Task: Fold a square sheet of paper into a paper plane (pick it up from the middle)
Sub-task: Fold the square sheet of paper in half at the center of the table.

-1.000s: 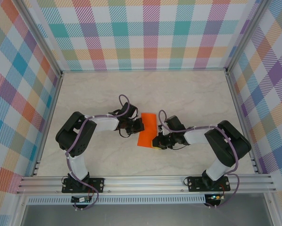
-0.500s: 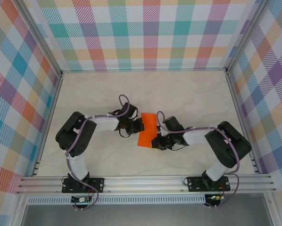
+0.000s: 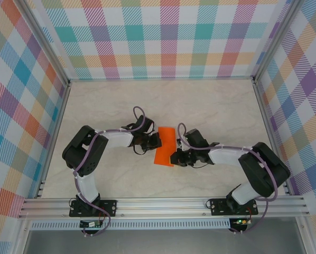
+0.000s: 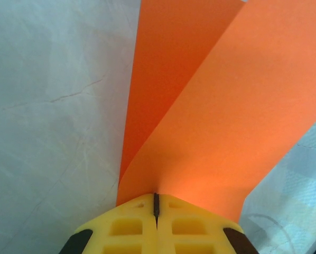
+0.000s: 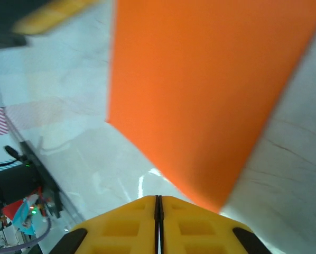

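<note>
Fingertips of the right hand [image 5: 158,201] are close together with a small gap between them. The near corner of the bright orange folded paper sheet [image 5: 200,90] sits just past that hand's right fingertip; I cannot tell whether they touch. The sheet stretches ahead of this hand over the pale marbled counter [image 3: 216,106]. On its far side, the left hand [image 4: 156,200] is clamped on the sheet's edge, and two layers fan away from its tips. Pastel checked walls [image 3: 163,42] stand beyond both hands.
</note>
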